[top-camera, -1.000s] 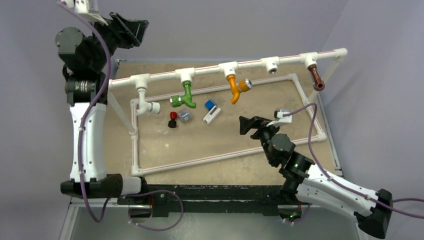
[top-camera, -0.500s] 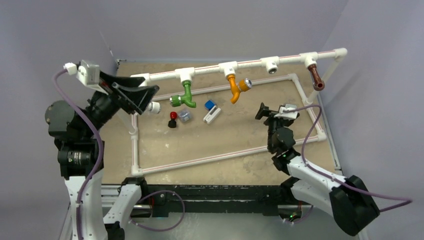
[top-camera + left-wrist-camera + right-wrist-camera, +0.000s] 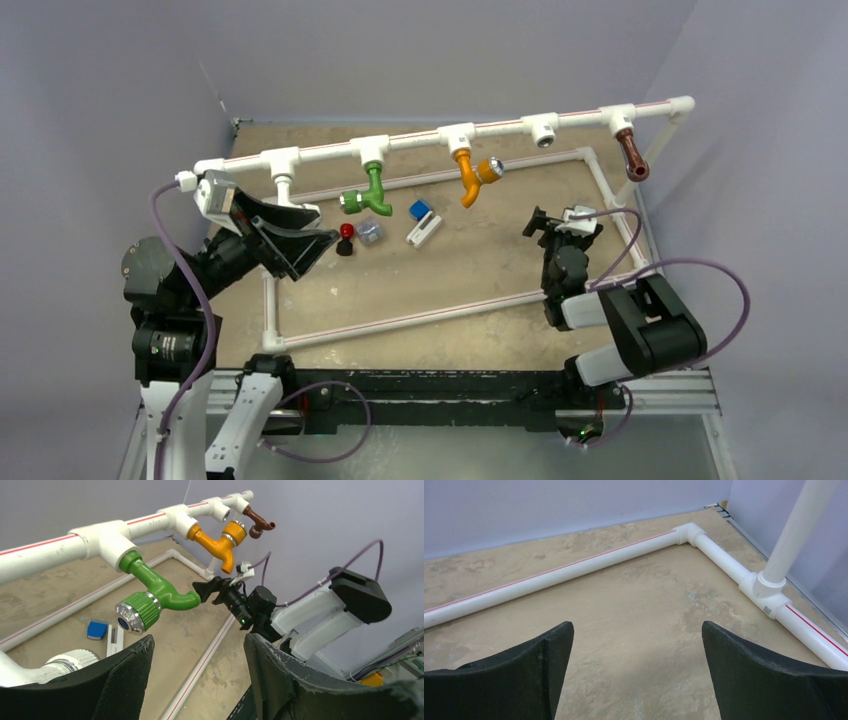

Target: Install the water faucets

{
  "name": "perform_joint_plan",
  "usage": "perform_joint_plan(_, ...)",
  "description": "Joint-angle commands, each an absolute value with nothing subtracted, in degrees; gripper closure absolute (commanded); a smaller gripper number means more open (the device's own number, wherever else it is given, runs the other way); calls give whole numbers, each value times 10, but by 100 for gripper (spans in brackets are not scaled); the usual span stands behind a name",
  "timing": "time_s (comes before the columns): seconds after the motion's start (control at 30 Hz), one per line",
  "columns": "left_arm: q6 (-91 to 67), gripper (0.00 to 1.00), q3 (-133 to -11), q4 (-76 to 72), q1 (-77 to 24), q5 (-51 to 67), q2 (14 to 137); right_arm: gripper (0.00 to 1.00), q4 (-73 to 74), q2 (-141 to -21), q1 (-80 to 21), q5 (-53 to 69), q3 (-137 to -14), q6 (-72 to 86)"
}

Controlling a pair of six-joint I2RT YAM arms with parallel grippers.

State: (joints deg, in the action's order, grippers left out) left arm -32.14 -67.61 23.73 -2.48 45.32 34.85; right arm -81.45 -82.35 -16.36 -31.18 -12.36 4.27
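the left gripper (image 3: 199,647) and right gripper (image 3: 636,630) hang released, holding nothing. best to centre the green faucet (image 3: 160,587) squarely between the left jaws before clenching.

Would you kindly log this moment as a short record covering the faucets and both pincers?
green faucet: hangs from a tee on the top pipe
orange faucet: hangs from the next tee rightward, silver cap
brown faucet: hangs from the tee near the right end
free tee: between orange and brown, socket open
left pincer: open, empty, short of the green faucet
right pincer: open, empty, above bare table
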Motion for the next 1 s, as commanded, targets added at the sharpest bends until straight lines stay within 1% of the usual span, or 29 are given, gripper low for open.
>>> perform_joint_plan(0.0,-350,35,-640,205,-30,496,349,1,-1029,-892,-139,-280,-124,3)
perform_joint_plan(0.07,-350,35,-631,201,-30,509,348,2,-949,-862,-125,-247,-132,40)
perform_joint_plan(0.13,-349,35,-627,201,-31,514,348,1,-995,-895,-103,-217,-117,53)
perform_joint_plan(0.17,-348,35,-626,200,-31,520,348,1,-1064,-923,-98,-245,-116,34)
perform_joint_plan(0.23,-351,35,-626,196,-32,530,349,1,-952,-896,-94,-212,-143,63)
perform_joint_plan(0.27,-351,35,-627,194,-34,532,350,1,-950,-900,-87,-203,-147,66)
perform_joint_plan(0.3,-352,35,-629,191,-37,534,351,1,-984,-912,-85,-209,-142,51)
perform_joint_plan(0.37,-355,35,-628,187,-45,537,354,1,-990,-899,-85,-233,-132,51)
perform_joint_plan(0.47,-366,35,-619,177,-57,552,357,1,-972,-906,-85,-216,-141,52)
perform_joint_plan(0.5,-371,35,-614,175,-62,555,358,1,-973,-901,-85,-233,-137,53)
perform_joint_plan(0.6,-371,35,-611,178,-73,563,359,1,-1008,-911,-85,-244,-135,50)
perform_joint_plan(0.67,-364,35,-611,184,-78,563,360,1,-974,-905,-85,-231,-141,54)
perform_joint_plan(0.8,-341,35,-619,207,-87,567,363,1,-977,-909,-85,-225,-141,55)
perform_joint_plan(0.9,-329,35,-624,218,-95,568,363,1,-935,-906,-77,-197,-156,70)
perform_joint_plan(0.97,-320,35,-623,226,-101,561,364,1,-949,-904,-74,-197,-149,65)
